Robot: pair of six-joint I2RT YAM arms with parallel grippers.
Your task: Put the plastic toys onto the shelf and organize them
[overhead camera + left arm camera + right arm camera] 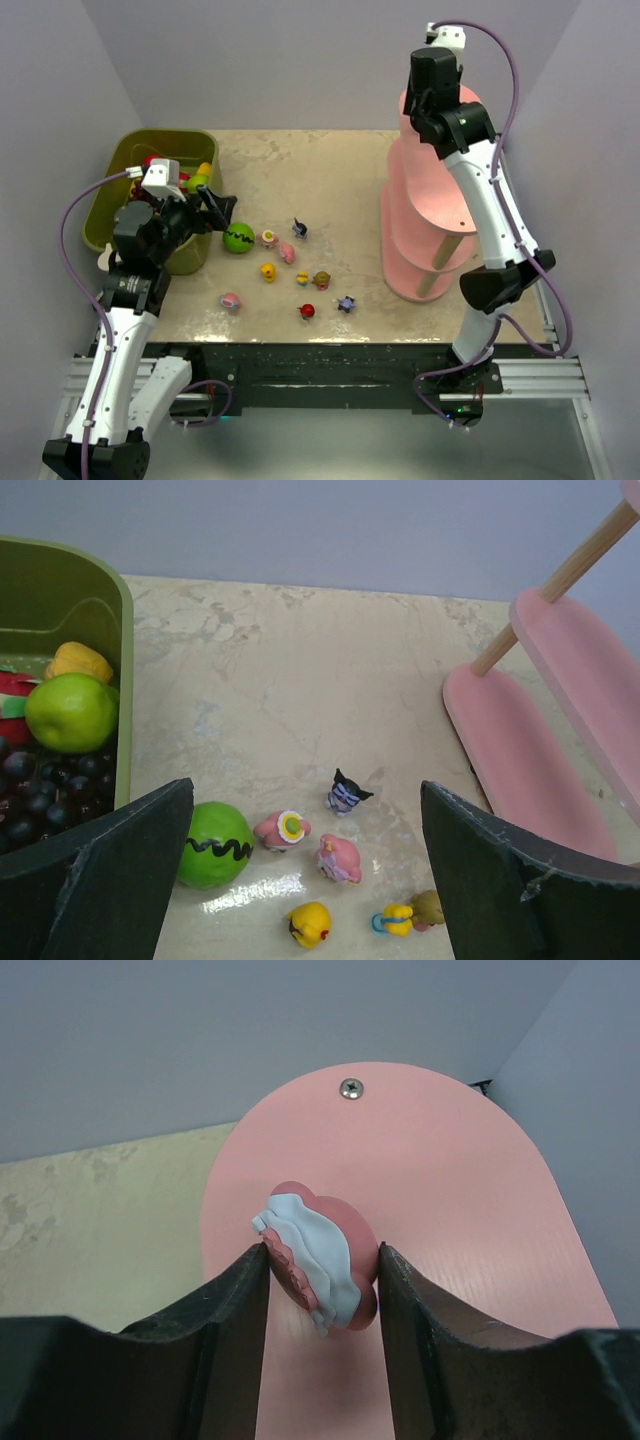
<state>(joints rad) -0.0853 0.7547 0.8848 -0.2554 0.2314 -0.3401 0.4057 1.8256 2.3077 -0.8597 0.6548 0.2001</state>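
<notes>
SITE: robotics lab cell | blank partition walls (pixel 300 60) 12 o'clock | aluminium frame rail (pixel 545 377) 6 o'clock | robot arm (pixel 490 210) 3 o'clock

The right arm (pixel 482 190) hides much of the shelf (pixel 420 222) top; the wrist view's edge cuts the bin (pixel 60 580)

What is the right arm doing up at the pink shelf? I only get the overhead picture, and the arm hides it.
Observer: Its wrist camera shows the right gripper shut on a red and pale-blue toy above the shelf's top board.
Operator: And what's inside the green bin?
Observer: The left wrist view shows a green fruit, dark grapes and a yellow piece in the bin.
Operator: Is the left gripper carrying anything?
Observer: No. The left gripper is wide open and empty, with small toys on the table below it.
</notes>
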